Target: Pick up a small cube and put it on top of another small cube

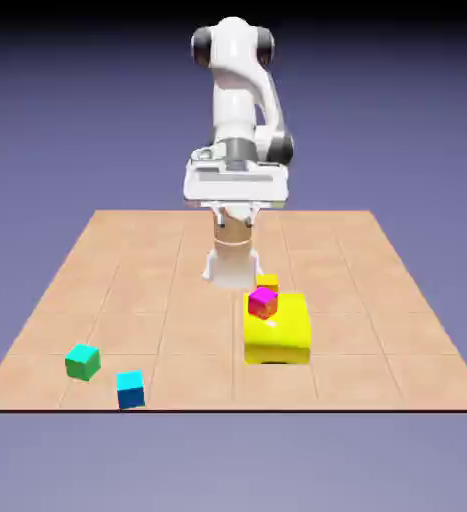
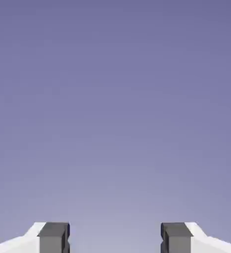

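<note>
"One big table (image 1: 167, 300). What's next in size?"
"The robot hand (image 1: 236, 215), up high at the far side. Its fingers are wide apart, with nothing between them. Then the fat yellow tube (image 1: 277, 340), right of the middle."
"And the small ones?"
"The green cube (image 1: 83, 363) sits near, on the exterior view's left. The blue cube (image 1: 130, 390) is just beside it, nearer."
"How should it grab green?"
"Go above it, turn to match its sides, go down slowly, and don't bump blue."
</note>
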